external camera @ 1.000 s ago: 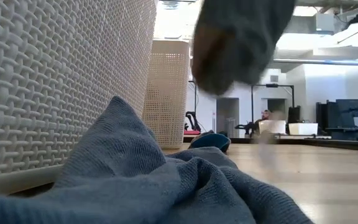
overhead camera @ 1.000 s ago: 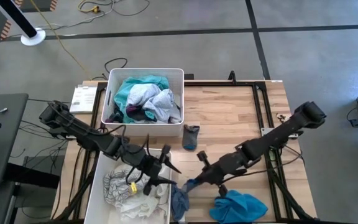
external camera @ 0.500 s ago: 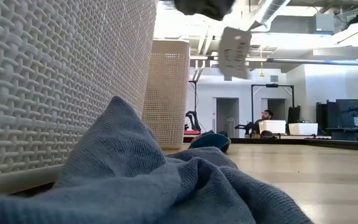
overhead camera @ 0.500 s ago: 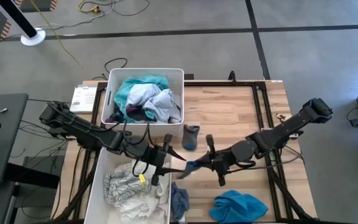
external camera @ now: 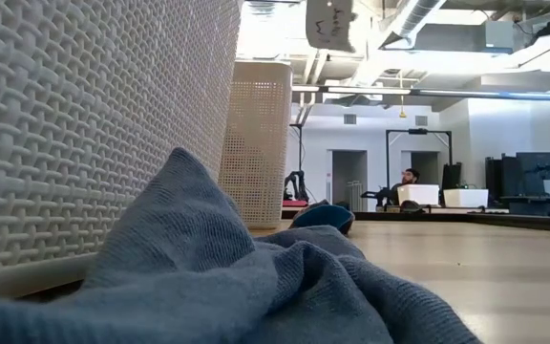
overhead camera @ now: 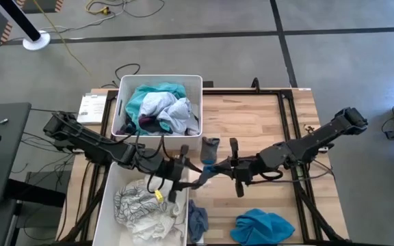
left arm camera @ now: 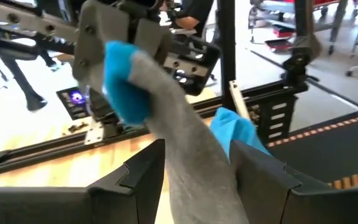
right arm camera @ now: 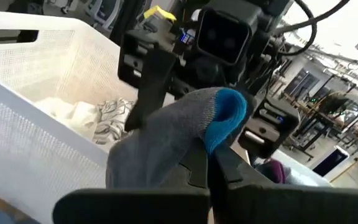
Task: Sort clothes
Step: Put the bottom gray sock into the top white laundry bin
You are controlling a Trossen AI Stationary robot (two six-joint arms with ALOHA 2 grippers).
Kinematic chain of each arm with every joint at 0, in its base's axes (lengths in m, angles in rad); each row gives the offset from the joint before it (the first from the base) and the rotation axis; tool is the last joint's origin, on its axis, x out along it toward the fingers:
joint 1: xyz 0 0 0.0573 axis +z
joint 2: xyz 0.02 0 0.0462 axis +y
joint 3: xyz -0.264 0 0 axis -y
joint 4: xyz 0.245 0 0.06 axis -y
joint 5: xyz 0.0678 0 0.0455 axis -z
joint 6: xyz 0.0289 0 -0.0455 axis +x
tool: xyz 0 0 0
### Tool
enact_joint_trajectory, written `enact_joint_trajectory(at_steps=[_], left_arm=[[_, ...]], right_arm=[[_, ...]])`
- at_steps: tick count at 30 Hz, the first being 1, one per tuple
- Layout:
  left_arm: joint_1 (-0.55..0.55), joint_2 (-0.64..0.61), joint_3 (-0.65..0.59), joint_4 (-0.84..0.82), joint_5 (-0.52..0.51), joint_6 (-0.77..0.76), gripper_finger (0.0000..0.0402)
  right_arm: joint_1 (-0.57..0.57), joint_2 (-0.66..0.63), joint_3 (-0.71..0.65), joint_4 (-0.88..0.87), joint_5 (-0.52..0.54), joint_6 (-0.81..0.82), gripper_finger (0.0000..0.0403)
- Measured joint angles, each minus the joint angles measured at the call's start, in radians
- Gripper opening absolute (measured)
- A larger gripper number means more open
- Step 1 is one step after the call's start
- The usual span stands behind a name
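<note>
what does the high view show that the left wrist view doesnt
Only the high view: the two white plastic bins, one holding teal and white garments, and a grey sock lying on the wooden table.

Only the left wrist view: the grey sock with a bright blue toe close up, between the left claw's fingers.

Both: the crumpled bright blue cloth and the right claw, shut on the sock.

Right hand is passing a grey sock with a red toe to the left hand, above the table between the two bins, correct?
Not quite: the sock has a bright blue toe, not red, as both wrist views show. The right hand holds it out to the left hand.
</note>
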Motion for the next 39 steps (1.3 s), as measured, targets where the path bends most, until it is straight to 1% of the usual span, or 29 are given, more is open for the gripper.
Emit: enact_joint_trajectory(at_steps=[3,7,10,15,17,19,24,26,30,33,39], left_arm=[[0.002,0.000,0.000,-0.002,-0.020,0.018,0.0170],[0.014,0.000,0.000,-0.001,-0.040,0.021,0.0136],[0.026,0.000,0.000,-0.001,-0.041,0.028,0.0097],[0.030,0.000,0.000,-0.010,-0.042,0.090,0.0015],[0.029,0.000,0.000,-0.010,-0.050,0.113,0.0007],[0.029,0.000,0.000,-0.011,-0.082,0.142,0.0004],[0.029,0.000,0.000,-0.016,-0.200,0.235,0.0003],[0.029,0.000,0.012,-0.033,-0.242,0.269,0.0002],[0.038,-0.001,0.060,-0.068,-0.307,0.316,0.0001],[0.044,-0.001,0.098,-0.110,-0.362,0.352,0.0001],[0.073,-0.002,0.208,-0.311,-0.501,0.380,0.0001]], right_arm=[[-0.001,0.000,0.000,0.026,-0.002,-0.018,0.0005],[-0.001,0.000,0.000,0.034,-0.003,-0.021,0.0005],[0.004,0.000,0.000,0.033,-0.004,-0.021,0.0005],[0.019,0.000,0.000,0.030,-0.006,-0.021,0.0005],[0.027,0.000,0.000,0.020,-0.006,-0.021,0.0006],[0.036,0.000,0.000,-0.002,-0.005,-0.020,0.0009],[0.050,0.000,0.000,-0.051,0.002,-0.011,0.0019],[0.050,0.000,0.000,-0.067,0.031,0.012,0.0026],[0.057,0.000,0.000,-0.112,0.108,0.049,0.0062],[0.058,0.001,0.000,-0.143,0.122,0.087,0.0102],[0.064,0.001,0.000,-0.214,0.127,0.163,0.0192]])
